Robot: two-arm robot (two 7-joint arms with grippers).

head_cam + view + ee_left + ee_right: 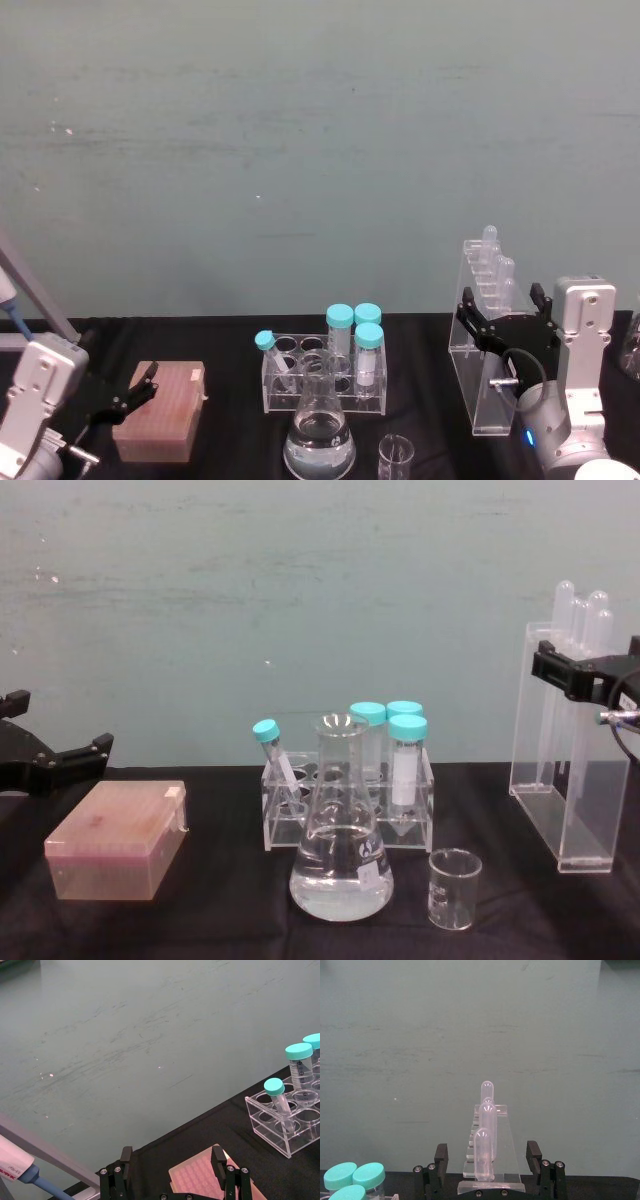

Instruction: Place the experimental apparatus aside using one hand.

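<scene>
The tall clear acrylic rack of long round-topped test tubes (487,395) is stood at the right end of the black table (225,440). The black two-finger right gripper (503,302) is held at its upper part with the fingers (440,1154) spread, one on each side of the narrow width. The rack's long axis is directed straight away from this gripper toward the wall, so a squeeze across the short side is judged to be called for. Contact with the walls cannot be made out; a small gap seems likely. The large conical flask of clear liquid (320,432) and the small glass beaker (396,455) are set at the middle front. The left gripper (132,394) is held spread over a pink box (160,415), well apart from the rack.
</scene>
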